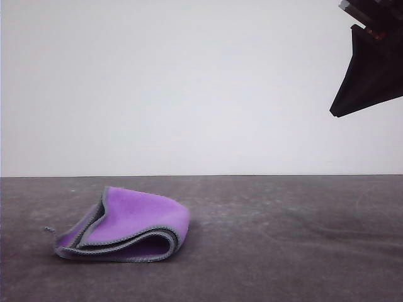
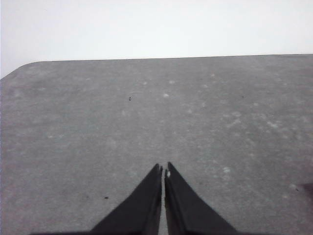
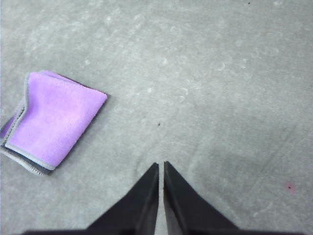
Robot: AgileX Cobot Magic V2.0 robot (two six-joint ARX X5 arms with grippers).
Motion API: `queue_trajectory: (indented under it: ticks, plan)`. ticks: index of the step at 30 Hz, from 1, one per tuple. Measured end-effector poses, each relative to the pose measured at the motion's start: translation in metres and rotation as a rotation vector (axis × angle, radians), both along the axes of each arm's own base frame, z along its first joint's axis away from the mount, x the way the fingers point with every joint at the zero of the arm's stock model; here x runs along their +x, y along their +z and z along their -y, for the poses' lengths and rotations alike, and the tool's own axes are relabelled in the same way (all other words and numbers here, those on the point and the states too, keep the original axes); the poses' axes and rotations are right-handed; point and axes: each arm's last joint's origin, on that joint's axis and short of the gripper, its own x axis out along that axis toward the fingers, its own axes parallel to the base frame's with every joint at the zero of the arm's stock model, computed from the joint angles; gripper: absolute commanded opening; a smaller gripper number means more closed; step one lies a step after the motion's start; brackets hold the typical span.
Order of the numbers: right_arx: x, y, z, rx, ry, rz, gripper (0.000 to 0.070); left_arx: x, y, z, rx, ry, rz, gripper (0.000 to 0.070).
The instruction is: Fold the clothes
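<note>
Cloth [image 1: 129, 225] folded on desk [image 1: 283, 239], well off right gripper [image 3: 161, 164] | both grippers pressed together, holding nothing, left gripper [image 2: 163, 169] over bare desk | judged done: square the layers only if loose.

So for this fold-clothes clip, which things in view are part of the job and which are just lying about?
Part of the job:
- purple cloth, folded on the table
- right gripper, shut, raised, apart from the cloth
- left gripper, shut, over bare table

Just there:
- grey table
</note>
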Motion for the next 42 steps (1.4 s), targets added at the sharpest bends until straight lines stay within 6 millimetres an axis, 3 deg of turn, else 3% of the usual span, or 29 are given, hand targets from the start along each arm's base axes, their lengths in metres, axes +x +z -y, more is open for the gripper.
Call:
queue_trajectory:
  ticks: [10, 14, 17, 21, 25, 31, 42]
  plan:
    - [0.0, 0.0, 0.0, -0.007, 0.004, 0.01, 0.0014, 0.0, 0.0, 0.0, 0.001, 0.0, 0.0, 0.0]
    - [-0.003, 0.003, 0.007, -0.091, -0.025, 0.111, 0.0014, 0.0, 0.0, 0.0, 0.001, 0.0, 0.0, 0.0]
    - [-0.018, 0.001, 0.022, -0.136, -0.132, 0.233, 0.0014, 0.0, 0.0, 0.0, 0.001, 0.0, 0.0, 0.0]
    - [-0.043, -0.019, 0.042, -0.15, -0.262, 0.352, 0.0014, 0.0, 0.0, 0.0, 0.001, 0.0, 0.0, 0.0]
    - [-0.065, -0.052, 0.058, -0.153, -0.365, 0.416, 0.0014, 0.0, 0.0, 0.0, 0.001, 0.0, 0.0, 0.0]
    - [-0.079, -0.092, 0.071, -0.145, -0.472, 0.49, 0.0014, 0.0, 0.0, 0.0, 0.001, 0.0, 0.0, 0.0]
    - [-0.079, -0.091, 0.078, -0.135, -0.571, 0.617, 0.0014, 0.0, 0.0, 0.0, 0.002, 0.0, 0.0, 0.0]
